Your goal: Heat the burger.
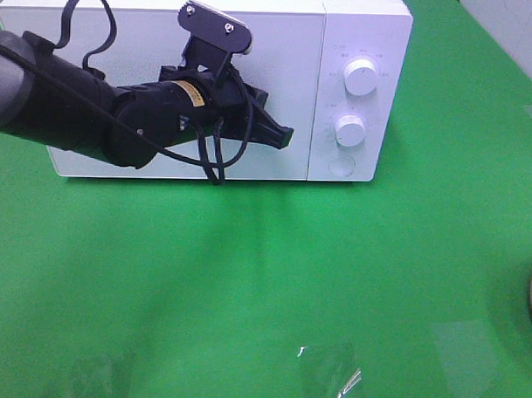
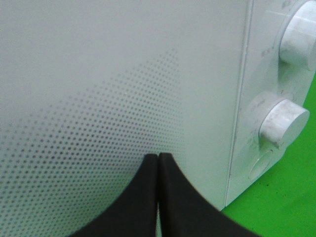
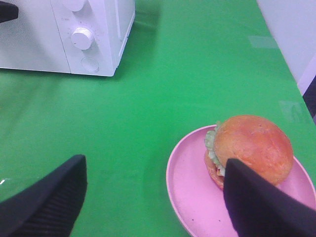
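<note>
Right wrist view: glossy golden-brown burger, lettuce frilling out.

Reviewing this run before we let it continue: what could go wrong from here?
1. The left gripper is shut and right up against the microwave door near its right edge, with no handle in sight; a push there may slide the oven rather than open it.
2. The burger sits off-centre on the pink plate. The open right gripper hovers over it with one finger above the bun; descending could crush it or shove the plate.
</note>
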Available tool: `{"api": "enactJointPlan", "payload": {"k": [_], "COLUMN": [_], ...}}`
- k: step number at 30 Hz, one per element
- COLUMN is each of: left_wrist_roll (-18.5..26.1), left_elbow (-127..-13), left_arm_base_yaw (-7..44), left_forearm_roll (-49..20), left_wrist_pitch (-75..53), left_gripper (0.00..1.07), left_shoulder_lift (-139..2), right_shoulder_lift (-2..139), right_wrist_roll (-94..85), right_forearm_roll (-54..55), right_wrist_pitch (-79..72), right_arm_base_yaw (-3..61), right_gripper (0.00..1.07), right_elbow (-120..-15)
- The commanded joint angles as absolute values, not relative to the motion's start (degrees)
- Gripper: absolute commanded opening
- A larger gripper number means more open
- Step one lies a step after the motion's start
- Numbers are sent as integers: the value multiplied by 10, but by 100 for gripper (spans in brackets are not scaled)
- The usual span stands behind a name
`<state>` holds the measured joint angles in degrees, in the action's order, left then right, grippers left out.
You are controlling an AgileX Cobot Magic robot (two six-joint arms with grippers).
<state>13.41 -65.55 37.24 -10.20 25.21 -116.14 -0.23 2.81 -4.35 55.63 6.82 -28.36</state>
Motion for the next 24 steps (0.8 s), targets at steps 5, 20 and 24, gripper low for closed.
{"api": "enactJointPlan", "payload": {"k": [5,20,24], "left_wrist_roll": [138,138,136], "left_elbow": [-655,-642,-642], "left_arm_base_yaw": [370,439,445], "left_forearm_roll": [-160,-160,-170], "left_wrist_pitch": [230,-77,-132], "left_gripper": [0,85,97], "left_shoulder_lift": [-1126,-1055,-1053], "right_shoulder_lift": [-18,-18,-18], "right_wrist_roll": [22,22,22], "right_forearm_roll": [-42,-42,-42], "right_wrist_pitch": [551,551,551], "right_arm_base_yaw": [66,66,66], "right_gripper": [73,73,73], "right_elbow": [-281,-281,-281]}}
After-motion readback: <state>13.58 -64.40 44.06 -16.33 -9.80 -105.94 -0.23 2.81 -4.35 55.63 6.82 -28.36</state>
